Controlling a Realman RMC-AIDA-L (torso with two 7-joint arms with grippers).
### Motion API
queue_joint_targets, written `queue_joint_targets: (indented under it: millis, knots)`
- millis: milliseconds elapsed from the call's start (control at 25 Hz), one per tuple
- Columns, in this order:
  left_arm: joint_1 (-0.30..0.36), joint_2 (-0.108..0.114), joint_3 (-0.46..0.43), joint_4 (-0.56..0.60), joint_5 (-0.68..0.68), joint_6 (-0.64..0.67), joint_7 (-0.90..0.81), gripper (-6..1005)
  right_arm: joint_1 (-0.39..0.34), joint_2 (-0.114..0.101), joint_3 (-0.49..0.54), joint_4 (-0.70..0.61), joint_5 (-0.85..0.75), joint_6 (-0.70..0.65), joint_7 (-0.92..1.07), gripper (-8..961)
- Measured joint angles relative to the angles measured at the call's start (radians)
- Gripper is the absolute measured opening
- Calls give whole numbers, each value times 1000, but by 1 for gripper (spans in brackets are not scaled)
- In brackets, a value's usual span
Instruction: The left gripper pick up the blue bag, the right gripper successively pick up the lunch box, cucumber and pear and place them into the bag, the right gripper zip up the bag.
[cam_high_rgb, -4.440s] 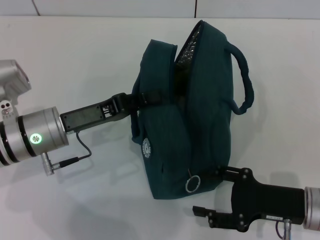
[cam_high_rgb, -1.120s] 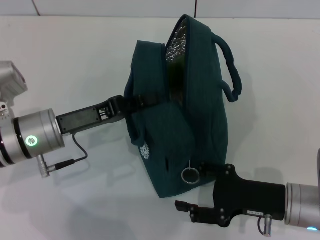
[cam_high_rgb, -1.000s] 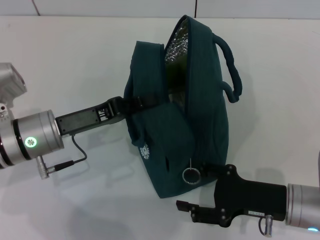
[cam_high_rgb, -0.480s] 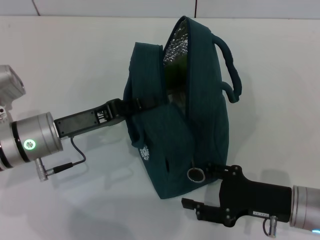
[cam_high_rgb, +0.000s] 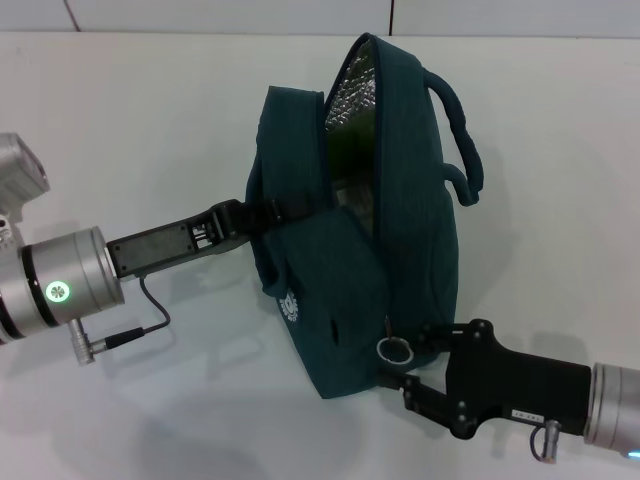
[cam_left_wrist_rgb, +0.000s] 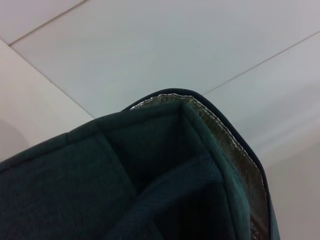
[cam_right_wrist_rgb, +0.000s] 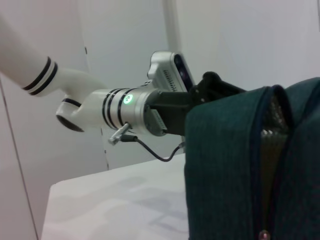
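The blue bag (cam_high_rgb: 400, 230) stands on the white table, its top gaping so the silver foil lining (cam_high_rgb: 350, 90) shows. A green patch shows deep in the opening; the lunch box, cucumber and pear cannot be made out. My left gripper (cam_high_rgb: 248, 212) is shut on the bag's near handle strap at the left side. The bag's rim shows in the lower part of the left wrist view (cam_left_wrist_rgb: 150, 190). My right gripper (cam_high_rgb: 410, 360) is at the bag's lower near corner, right beside the ring zipper pull (cam_high_rgb: 393, 349). The right wrist view shows the bag (cam_right_wrist_rgb: 225, 165) and the left gripper (cam_right_wrist_rgb: 210, 87) beyond it.
The white table (cam_high_rgb: 150, 120) lies open to the left and right of the bag. The left arm's cable and plug (cam_high_rgb: 110, 338) hang near the table's front left. The bag's far handle (cam_high_rgb: 465, 130) loops out to the right.
The bag shifted slightly left and opened wider. My right gripper moved in along the table to the ring pull, then drew up against the bag's corner. The left gripper keeps its hold.
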Motion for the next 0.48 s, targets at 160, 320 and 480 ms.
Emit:
queue_joint_targets:
  millis: [160,320,480]
  knots:
    - [0,0,0,1,0,0,0,68,0,-1,0,7,5,0,0,342]
    - [0,0,0,1,-1,0,0,68,0,-1,0,8,5,0,0,340]
    - [0,0,0,1,-2,0,0,67,0,-1,0,9,5,0,0,337]
